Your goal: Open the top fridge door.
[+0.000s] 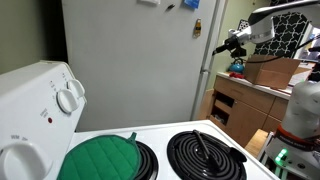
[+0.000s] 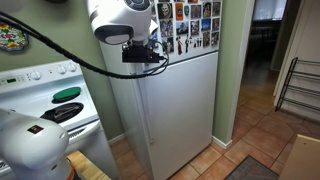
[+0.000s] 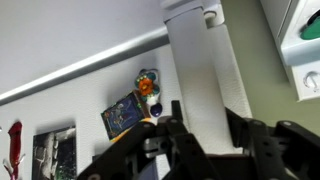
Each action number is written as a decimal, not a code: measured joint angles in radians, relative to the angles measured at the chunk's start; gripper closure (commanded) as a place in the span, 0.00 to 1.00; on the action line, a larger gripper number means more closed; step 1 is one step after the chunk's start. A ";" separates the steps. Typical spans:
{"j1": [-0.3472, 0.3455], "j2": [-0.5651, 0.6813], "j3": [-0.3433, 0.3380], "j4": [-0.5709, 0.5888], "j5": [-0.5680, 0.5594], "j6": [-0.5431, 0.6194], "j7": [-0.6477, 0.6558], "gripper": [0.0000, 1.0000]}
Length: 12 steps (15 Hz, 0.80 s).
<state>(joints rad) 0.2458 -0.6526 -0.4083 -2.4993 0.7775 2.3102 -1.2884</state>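
The hand (image 2: 158, 55) sits just beside the top fridge door (image 2: 196, 28)

Soft, even indoor light is seen in both exterior views, and no hard shadows are cast. In an exterior view the fridge's side (image 1: 130, 60) is rendered a flat pale grey. The white stove console (image 1: 40, 100), close to the lens, is shown bright and slightly soft. In an exterior view the robot's white casing (image 2: 30, 140) in the foreground is thrown out of focus and nearly washed out. The doorway (image 2: 262, 35) is left dark, and the floor tiles (image 2: 250, 140) are warmly lit. In the wrist view the gripper (image 3: 205, 135) is a dark shape against a bright white panel (image 3: 60, 40), and its jaws can be made out. The magnets (image 3: 135, 105) are fairly sharp.
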 measured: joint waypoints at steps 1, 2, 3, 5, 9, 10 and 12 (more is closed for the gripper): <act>-0.006 0.004 0.008 0.000 0.011 -0.003 -0.009 0.92; -0.014 0.008 0.016 0.000 0.018 -0.003 -0.018 0.92; -0.024 0.012 0.025 0.001 0.025 -0.003 -0.024 0.92; -0.043 0.017 0.045 0.001 0.032 -0.003 -0.029 0.94; -0.074 0.032 0.079 0.004 0.049 -0.001 -0.029 1.00; -0.078 0.042 0.086 0.006 0.058 0.000 -0.029 1.00; -0.085 0.054 0.094 0.011 0.075 -0.006 -0.049 0.99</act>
<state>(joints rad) 0.1607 -0.5986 -0.3144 -2.4881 0.8525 2.3043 -1.3375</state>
